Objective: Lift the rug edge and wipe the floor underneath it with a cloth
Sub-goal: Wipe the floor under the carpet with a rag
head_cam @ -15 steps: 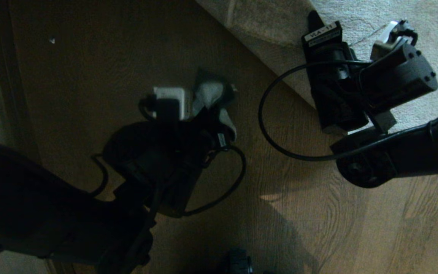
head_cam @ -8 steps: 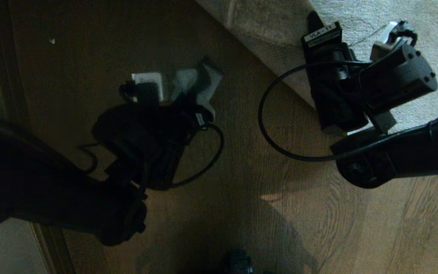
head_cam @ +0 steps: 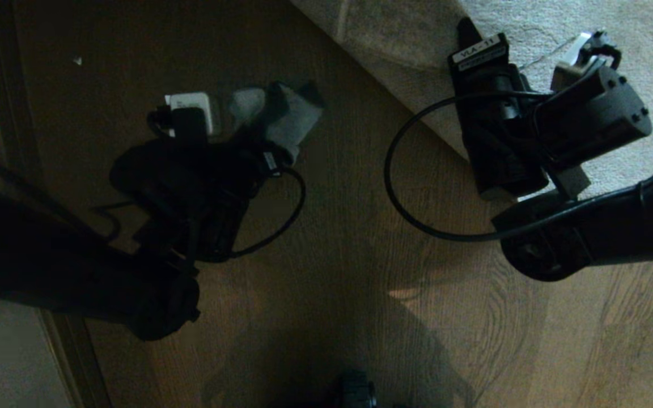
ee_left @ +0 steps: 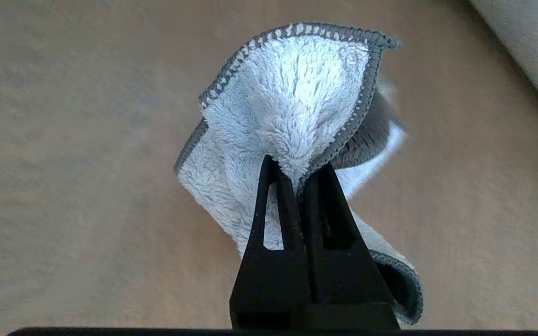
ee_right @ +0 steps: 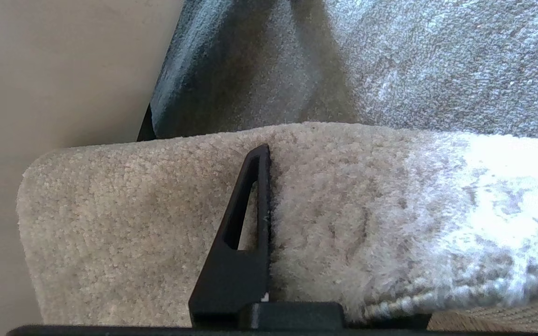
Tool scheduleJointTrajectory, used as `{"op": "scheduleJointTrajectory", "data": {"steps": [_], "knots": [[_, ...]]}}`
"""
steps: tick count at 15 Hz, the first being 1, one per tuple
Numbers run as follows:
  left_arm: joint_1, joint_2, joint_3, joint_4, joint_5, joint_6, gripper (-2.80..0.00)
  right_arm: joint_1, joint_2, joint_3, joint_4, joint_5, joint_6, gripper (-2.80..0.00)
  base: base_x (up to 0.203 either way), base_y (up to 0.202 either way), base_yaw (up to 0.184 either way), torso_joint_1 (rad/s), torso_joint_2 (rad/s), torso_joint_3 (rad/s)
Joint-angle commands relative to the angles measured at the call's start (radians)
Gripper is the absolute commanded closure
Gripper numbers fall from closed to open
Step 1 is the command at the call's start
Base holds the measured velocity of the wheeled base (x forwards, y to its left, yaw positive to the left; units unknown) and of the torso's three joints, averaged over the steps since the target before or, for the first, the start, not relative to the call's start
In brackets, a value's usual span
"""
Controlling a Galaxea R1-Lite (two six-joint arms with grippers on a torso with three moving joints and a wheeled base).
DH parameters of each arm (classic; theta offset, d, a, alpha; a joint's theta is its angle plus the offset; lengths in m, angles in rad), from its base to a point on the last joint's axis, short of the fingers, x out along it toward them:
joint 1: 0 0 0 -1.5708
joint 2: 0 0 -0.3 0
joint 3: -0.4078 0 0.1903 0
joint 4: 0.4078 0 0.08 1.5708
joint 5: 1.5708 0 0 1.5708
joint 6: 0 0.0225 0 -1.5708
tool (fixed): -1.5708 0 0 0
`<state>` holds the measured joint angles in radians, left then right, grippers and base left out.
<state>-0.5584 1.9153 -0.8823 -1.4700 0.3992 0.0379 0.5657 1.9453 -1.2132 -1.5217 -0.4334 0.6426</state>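
Nearest the robot, the floor [head_cam: 360, 272] is lying bare, brown wood-grain planks running under both arms, with a dark shadow falling across the closest part.

A little farther out on the robot's left, the left gripper [ee_left: 297, 175] is pinching the cloth [ee_left: 292, 102] with its fingers [ee_left: 269, 219] pressed tightly together, a fold of the fluffy pale grey fabric caught at their tips. In the head view the cloth [head_cam: 281, 113] is showing beyond the dark wrist, bunched and hanging down toward the planks; whether it is touching them cannot be told. The stitched darker hem is curling around the top of the bunch in the left wrist view, and a lower flap is trailing beside the fingers.

On the robot's right and farther off, the right gripper [head_cam: 468, 42] is reaching onto the rug. Its fingers [ee_right: 250, 205] are standing only slightly apart and gripping the rug edge [ee_right: 157, 210]: one black finger is lying on top of the plush pile, while the other is hidden beneath the fabric. The held border is folded up off the floor, its rounded corner showing against the bare planks.

Farthest away, the rest of the pale rug [head_cam: 530, 22] is spreading flat toward the upper right.
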Motion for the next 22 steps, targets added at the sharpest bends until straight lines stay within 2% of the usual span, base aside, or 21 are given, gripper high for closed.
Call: {"op": "scheduleJointTrajectory", "data": {"steps": [1,6,15,19,22], "knots": [[0.043,-0.025,-0.002,-0.007,-0.004,0.0,0.0,0.008,0.001,0.0,-0.048,-0.002,0.003,0.0,0.0,0.0,0.0,0.0,0.0,0.0],[0.135,-0.06,0.0,-0.002,-0.025,0.0,0.0,0.022,0.004,0.0,-0.048,-0.002,0.003,0.0,0.0,0.0,0.0,0.0,0.0,0.0],[0.244,-0.118,0.002,0.013,-0.026,0.006,0.0,0.025,-0.002,0.015,-0.048,-0.002,0.002,0.0,0.0,0.0,0.0,0.0,0.0,0.0],[0.272,-0.179,0.014,0.042,-0.028,0.005,0.0,0.037,-0.002,0.014,-0.048,-0.002,-0.011,0.0,0.0,0.0,0.0,0.0,0.0,0.0],[0.285,-0.241,0.071,0.054,-0.027,0.006,0.0,0.043,0.0,0.014,-0.048,-0.002,-0.012,0.0,0.0,0.0,0.0,0.0,0.0,0.0]]}}
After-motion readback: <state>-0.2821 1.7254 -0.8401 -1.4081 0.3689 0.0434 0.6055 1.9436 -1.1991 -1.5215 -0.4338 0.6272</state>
